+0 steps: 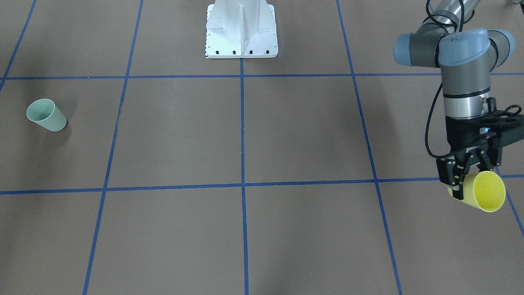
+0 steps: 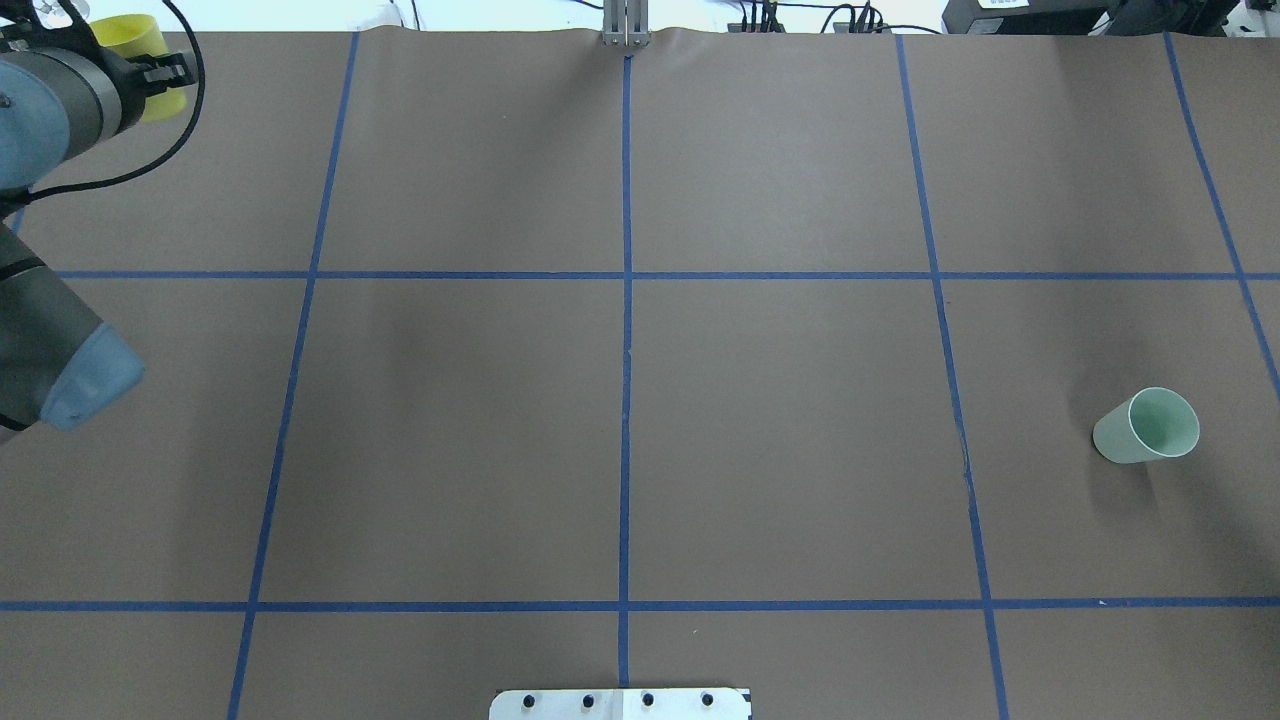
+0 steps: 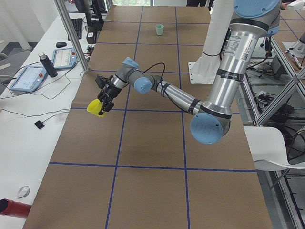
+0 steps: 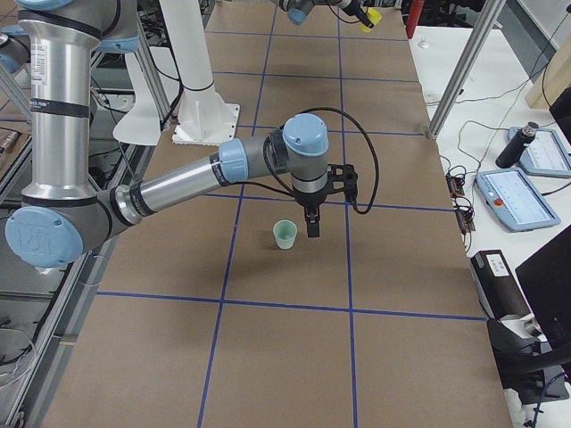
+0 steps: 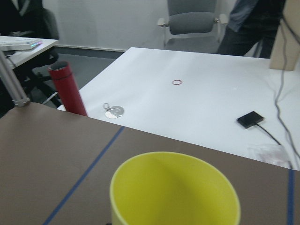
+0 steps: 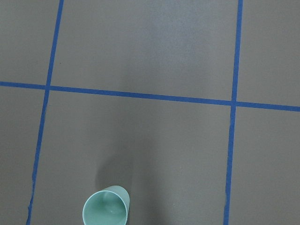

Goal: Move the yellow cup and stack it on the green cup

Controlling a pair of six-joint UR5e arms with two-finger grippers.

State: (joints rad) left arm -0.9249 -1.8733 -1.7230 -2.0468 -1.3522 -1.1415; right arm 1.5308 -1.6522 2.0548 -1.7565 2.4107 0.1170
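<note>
My left gripper (image 1: 466, 174) is shut on the yellow cup (image 1: 485, 190) and holds it tilted above the table's far left corner. The cup also shows in the overhead view (image 2: 135, 45), the exterior left view (image 3: 95, 108) and the left wrist view (image 5: 173, 192). The green cup (image 1: 46, 115) stands upright on the table's right side; it also shows in the overhead view (image 2: 1150, 425) and the right wrist view (image 6: 106, 210). My right gripper (image 4: 310, 227) hovers beside and above the green cup (image 4: 285, 234); I cannot tell whether it is open or shut.
The white robot base (image 1: 241, 32) stands at the table's near middle edge. A red bottle (image 5: 68, 89) and a white side table (image 5: 197, 98) lie just beyond the table edge by the yellow cup. Blue tape lines (image 2: 626, 275) grid the brown table.
</note>
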